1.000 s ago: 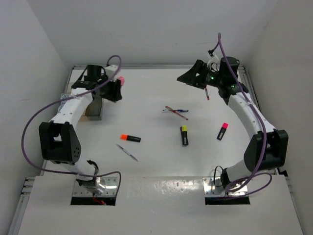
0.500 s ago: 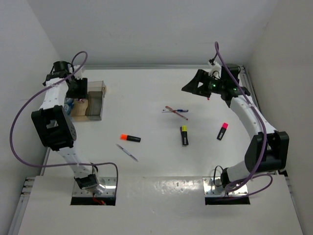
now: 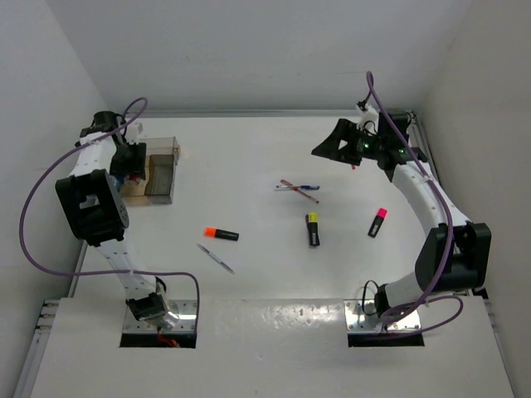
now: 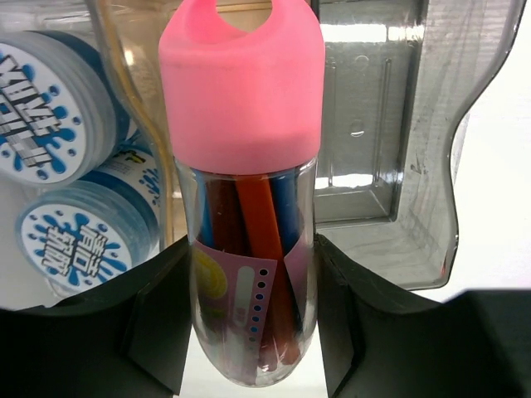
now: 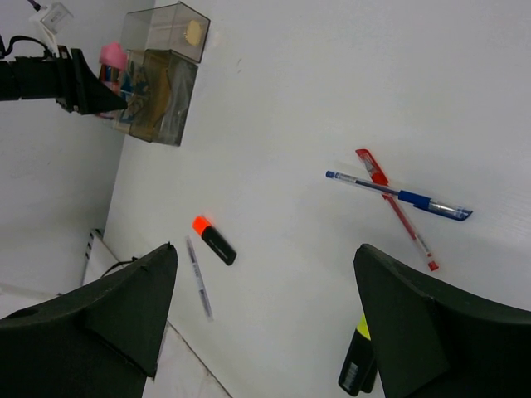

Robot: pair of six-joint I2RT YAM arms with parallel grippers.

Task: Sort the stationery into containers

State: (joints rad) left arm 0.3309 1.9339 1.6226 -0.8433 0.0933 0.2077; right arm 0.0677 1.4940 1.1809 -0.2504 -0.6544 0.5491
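Observation:
My left gripper [image 4: 251,308] is shut on a clear bottle with a pink cap [image 4: 242,91] that has coloured pens inside. It hangs over the organiser box [image 3: 163,168], whose smoky compartment [image 4: 365,149] shows behind it. Two blue-speckled jars [image 4: 51,108] sit in the compartment to the left. My right gripper [image 3: 333,146] hovers open at the back right, holding nothing. On the table lie an orange highlighter [image 3: 221,234], a silver pen [image 3: 216,258], a yellow highlighter [image 3: 314,229], a pink highlighter [image 3: 378,221], and a crossed blue pen [image 5: 398,193] and red pen [image 5: 406,220].
The organiser box [image 5: 162,83] stands at the table's far left edge, close to the left wall. The loose items are spread over the middle and right of the white table [image 3: 265,157]. Purple cables loop off both arms.
My left gripper swung left with the pink bottle, from the organiser's right side to its left end. The right gripper shifted only slightly.

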